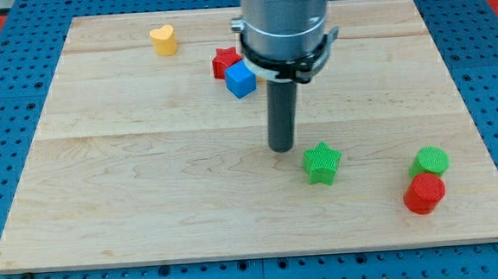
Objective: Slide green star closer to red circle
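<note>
The green star (322, 163) lies on the wooden board right of centre, toward the view's bottom. The red circle (425, 192) sits at the view's lower right, touching a green circle (430, 160) just above it. My tip (282, 148) rests on the board just to the upper left of the green star, a small gap away from it. The star is well to the left of the red circle.
A red star (222, 61) and a blue cube (240, 79) touch each other near the view's top centre, left of the rod. A yellow heart (164, 40) lies at the top left. The board's edge (256, 256) runs along the view's bottom.
</note>
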You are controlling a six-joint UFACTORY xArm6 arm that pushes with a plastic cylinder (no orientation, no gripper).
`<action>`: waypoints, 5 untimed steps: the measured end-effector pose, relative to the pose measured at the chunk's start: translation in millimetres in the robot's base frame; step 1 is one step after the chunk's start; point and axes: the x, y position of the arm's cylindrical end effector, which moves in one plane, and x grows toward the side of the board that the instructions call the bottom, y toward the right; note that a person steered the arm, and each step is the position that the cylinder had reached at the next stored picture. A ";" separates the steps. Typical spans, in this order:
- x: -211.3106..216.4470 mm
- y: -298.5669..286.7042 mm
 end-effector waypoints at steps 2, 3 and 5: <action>40.9 43.4; 48.7 49.3; 47.0 -1.9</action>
